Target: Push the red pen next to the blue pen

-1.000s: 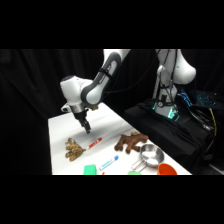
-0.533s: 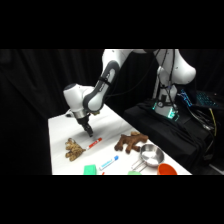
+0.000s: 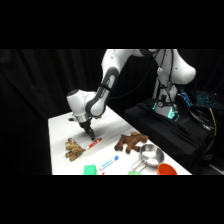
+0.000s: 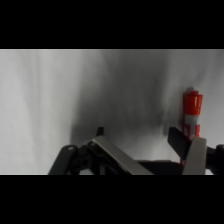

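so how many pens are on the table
2. The red pen lies mid-table right at the tool, between the tan toy and the brown toy. The blue pen lies nearer the front edge, beside the green block. None appear hidden.

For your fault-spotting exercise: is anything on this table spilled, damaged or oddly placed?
Nothing stands out. The red pen and the blue pen lie flat and apart on the table, with the gripper low at the red pen.

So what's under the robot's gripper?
The red pen lies on the white table just below the gripper. The gripper covers part of its barrel.
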